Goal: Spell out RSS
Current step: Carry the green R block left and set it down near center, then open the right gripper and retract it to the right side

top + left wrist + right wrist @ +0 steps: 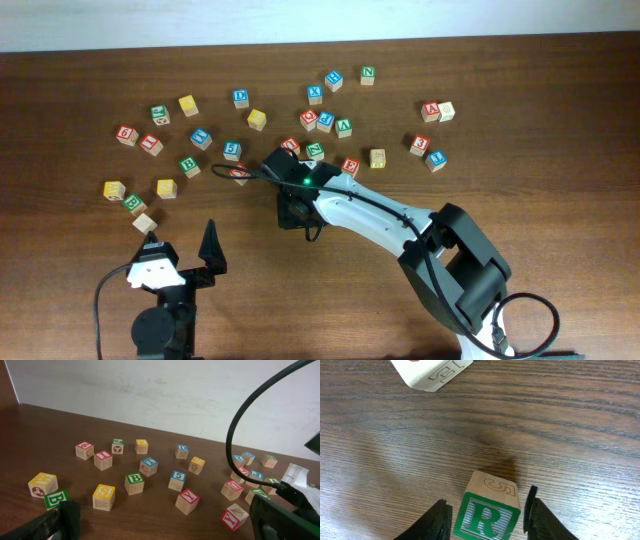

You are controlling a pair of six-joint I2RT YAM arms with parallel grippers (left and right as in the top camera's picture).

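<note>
R block [487, 519] stands on the table [555, 435] squarely between the fingers of our right gripper [489, 504], letter facing us; jaws narrow, a sliver clear each side, not clamped; left gripper [182, 250] hangs wide at near left, farther off.

The R block [487, 517] stands upright between the fingers of my right gripper [488, 502]. It is a pale wooden cube. The face turned to me bears a bold pale R on a solid green ground. Its side carries an outlined character, an S or a 5. A finger stands just beside each flank; whether they press it I cannot tell.
</note>
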